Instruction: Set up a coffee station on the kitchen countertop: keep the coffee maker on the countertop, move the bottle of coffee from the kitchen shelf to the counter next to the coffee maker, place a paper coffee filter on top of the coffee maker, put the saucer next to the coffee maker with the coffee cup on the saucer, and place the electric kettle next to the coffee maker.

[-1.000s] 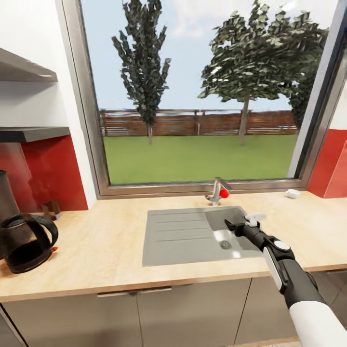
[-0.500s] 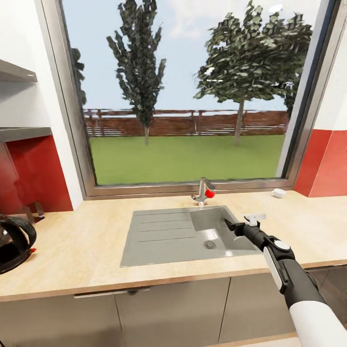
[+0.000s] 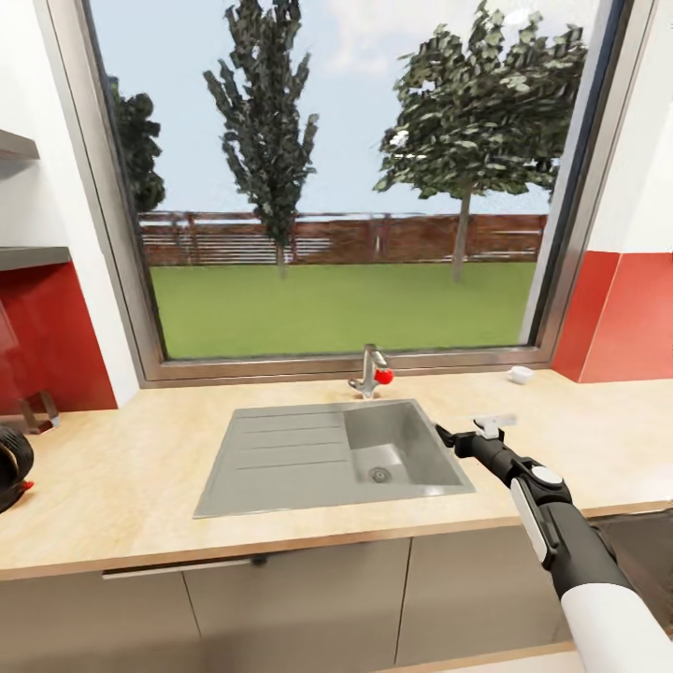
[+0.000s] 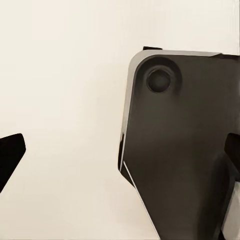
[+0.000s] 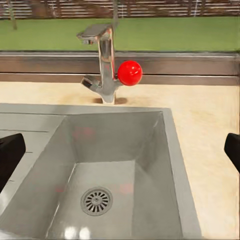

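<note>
The kitchen countertop runs across the head view. The electric kettle shows as a black rounded part with a red switch at the far left edge. Above it, the kitchen shelf juts from the wall. My right gripper hovers open over the right rim of the sink; in the right wrist view the gripper has nothing between its fingertips. My left gripper is open and empty, facing a cream surface and a dark robot part. The coffee maker, bottle of coffee and paper coffee filter are out of view.
A faucet with a red knob stands behind the sink, under a big window. A small white object lies by the window sill, too small to identify. A dark cabinet or appliance front sits below the counter at the right.
The camera has turned to the right: sink, faucet and kettle shifted left in the picture, and the kettle is now mostly cut off. The right arm holds the same pose.
</note>
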{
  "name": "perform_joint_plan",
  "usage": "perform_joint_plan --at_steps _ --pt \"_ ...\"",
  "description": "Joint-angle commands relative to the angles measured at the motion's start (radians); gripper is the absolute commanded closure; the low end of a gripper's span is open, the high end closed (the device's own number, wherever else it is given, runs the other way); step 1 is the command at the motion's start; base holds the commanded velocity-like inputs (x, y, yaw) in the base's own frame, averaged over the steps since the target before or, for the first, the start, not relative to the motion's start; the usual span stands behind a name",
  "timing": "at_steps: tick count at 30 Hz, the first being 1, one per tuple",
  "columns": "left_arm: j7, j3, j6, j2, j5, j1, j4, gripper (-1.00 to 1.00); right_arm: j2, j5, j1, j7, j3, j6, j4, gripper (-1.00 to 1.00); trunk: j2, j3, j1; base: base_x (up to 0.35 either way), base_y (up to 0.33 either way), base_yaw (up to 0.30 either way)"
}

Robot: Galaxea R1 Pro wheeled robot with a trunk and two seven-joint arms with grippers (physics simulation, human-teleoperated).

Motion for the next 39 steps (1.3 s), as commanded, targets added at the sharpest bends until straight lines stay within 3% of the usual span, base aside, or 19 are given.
perform_joint_plan --at_steps 1,17,39 --pt "0.003 0.007 -0.003 0.0 -0.011 0.0 -0.001 -1.0 0.001 -0.001 0.0 0.006 -0.002 0.006 -0.001 -1.0 0.0 0.0 0.0 0.06 -0.272 0.0" --pt "0.003 0.008 -0.003 0.001 -0.011 0.0 -0.001 -1.0 -0.002 -0.003 0.001 0.006 -0.003 0.005 0.001 -1.0 0.0 0.0 0.0 0.085 -0.272 0.0" --pt "0.003 0.007 0.0 0.0 -0.011 0.0 -0.001 -1.0 0.001 -0.007 0.001 0.006 -0.004 0.005 0.0 -1.0 0.0 -0.02 0.0 0.133 -0.261 0.0"
